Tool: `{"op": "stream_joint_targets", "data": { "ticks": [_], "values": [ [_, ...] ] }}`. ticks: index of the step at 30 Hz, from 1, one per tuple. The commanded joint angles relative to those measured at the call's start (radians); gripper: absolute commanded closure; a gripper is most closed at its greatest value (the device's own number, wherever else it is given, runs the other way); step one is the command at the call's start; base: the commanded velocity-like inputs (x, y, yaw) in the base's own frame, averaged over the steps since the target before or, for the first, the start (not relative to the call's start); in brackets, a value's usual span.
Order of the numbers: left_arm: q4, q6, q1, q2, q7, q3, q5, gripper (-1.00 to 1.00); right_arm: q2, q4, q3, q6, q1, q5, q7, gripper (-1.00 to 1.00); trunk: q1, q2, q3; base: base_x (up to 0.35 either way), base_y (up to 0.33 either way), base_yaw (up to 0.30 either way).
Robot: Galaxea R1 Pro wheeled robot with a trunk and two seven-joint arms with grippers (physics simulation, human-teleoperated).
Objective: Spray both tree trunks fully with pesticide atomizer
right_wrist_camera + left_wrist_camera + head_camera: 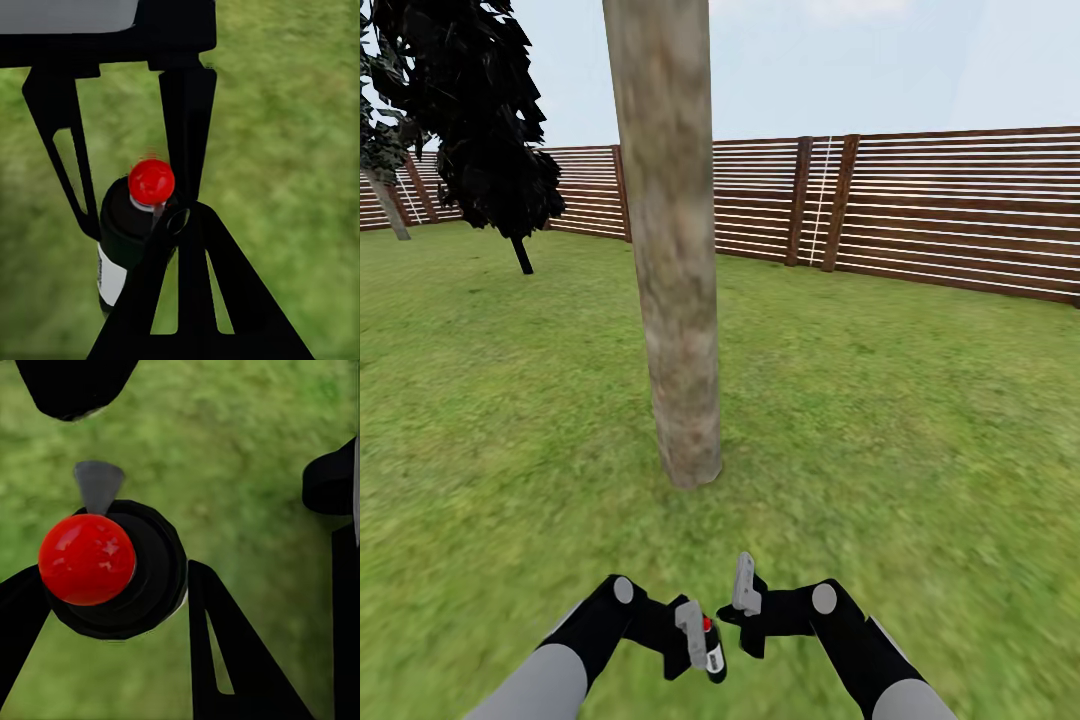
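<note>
Closest to the lens in the left wrist view, the atomizer [112,570] sits between the left gripper's [109,607] black fingers [225,645], its red top up and a grey nozzle poking out beside it. Those jaws are closed on the black bottle, which is off the ground, with grass blurred beneath it. From the head view the bottle [712,648] hangs low in front of the robot in the left gripper [700,640], and the right gripper [745,600] hovers just beside it; the right wrist view shows the bottle [131,232] past one right finger [187,300]. Whether the right jaws are open or closed I cannot tell.

So the pick-up looks done. A thick mottled trunk [670,250] stands straight ahead, near the robot, on the lawn [920,420] inside the slatted fence [960,210]. No white specks show on the bark or in the air, so spraying appears not yet begun. Both trunks seemingly remain to be covered. A dark cypress [485,130] stands further off to the left.
</note>
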Motion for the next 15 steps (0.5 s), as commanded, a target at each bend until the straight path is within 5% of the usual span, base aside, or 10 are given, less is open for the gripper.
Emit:
{"op": "stream_joint_targets", "data": {
  "ticks": [1, 5, 15],
  "values": [
    [0.000, 0.001, 0.000, -0.002, 0.001, 0.000, 0.006, 1.00, 0.000, 0.000, 0.000, 0.000, 0.000, 0.000, 0.000, 1.00, 0.000, 0.000, 0.000, 0.000, 0.000, 0.000],
    [0.000, 0.000, 0.000, -0.002, 0.001, 0.000, 0.038, 1.00, 0.000, 0.000, 0.000, 0.000, 0.000, 0.000, 0.000, 1.00, 0.000, 0.000, 0.000, 0.000, 0.000, 0.000],
    [0.000, -0.001, -0.002, -0.005, 0.000, 0.000, 0.043, 1.00, 0.000, 0.000, 0.000, 0.000, 0.000, 0.000, 0.000, 1.00, 0.000, 0.000, 0.000, 0.000, 0.000, 0.000]
  ]
}}
